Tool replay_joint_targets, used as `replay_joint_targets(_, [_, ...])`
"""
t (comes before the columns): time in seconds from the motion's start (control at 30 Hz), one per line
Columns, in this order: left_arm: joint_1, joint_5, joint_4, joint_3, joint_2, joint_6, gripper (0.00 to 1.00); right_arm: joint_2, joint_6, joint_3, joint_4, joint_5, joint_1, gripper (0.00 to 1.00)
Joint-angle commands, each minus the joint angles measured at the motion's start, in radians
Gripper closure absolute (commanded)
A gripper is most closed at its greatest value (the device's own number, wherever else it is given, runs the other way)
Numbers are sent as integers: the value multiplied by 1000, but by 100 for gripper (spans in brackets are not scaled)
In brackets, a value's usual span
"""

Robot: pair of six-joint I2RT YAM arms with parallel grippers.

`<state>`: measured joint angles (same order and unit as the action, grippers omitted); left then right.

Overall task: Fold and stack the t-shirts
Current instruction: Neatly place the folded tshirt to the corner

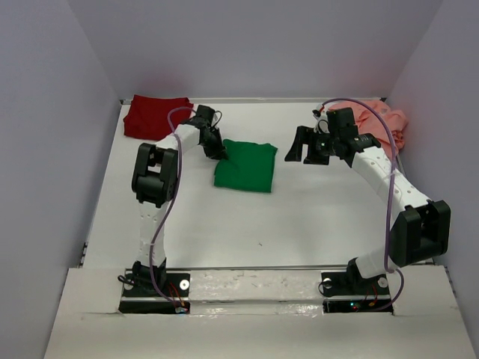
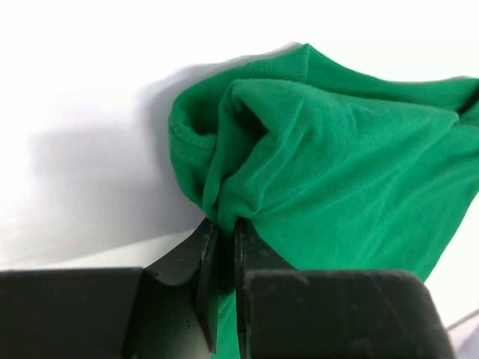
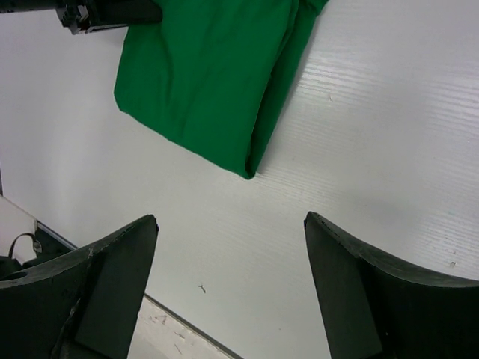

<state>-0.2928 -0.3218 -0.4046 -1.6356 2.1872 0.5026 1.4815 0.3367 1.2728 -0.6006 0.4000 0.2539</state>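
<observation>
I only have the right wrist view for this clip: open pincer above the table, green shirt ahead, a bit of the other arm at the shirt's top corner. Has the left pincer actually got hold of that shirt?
Observer: Yes. The left wrist view shows the left pincer shut on a bunched fold at the edge of the green t-shirt.
Operator: Any other shirts around? I see only green.
Observer: From the top view, a dark red t-shirt lies folded in the far left corner of the table.
Operator: And a third?
Observer: A salmon pink t-shirt sits bunched in the far right corner, apart from the other two.
</observation>
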Motion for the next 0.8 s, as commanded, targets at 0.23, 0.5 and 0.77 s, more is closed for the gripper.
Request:
replay_joint_targets(0.23, [67,210,-250,-429,236,-151,100,-35,-21,14,-1,-12,-1,15])
replay_joint_targets(0.5, [138,260,-318,-599,306,-211,100,-70,-16,-24,-11,-10,-1,15])
replay_joint_targets(0.77, [173,293,-312,-662,301,-272,100,-89,-16,-46,-22,-4,-1,15])
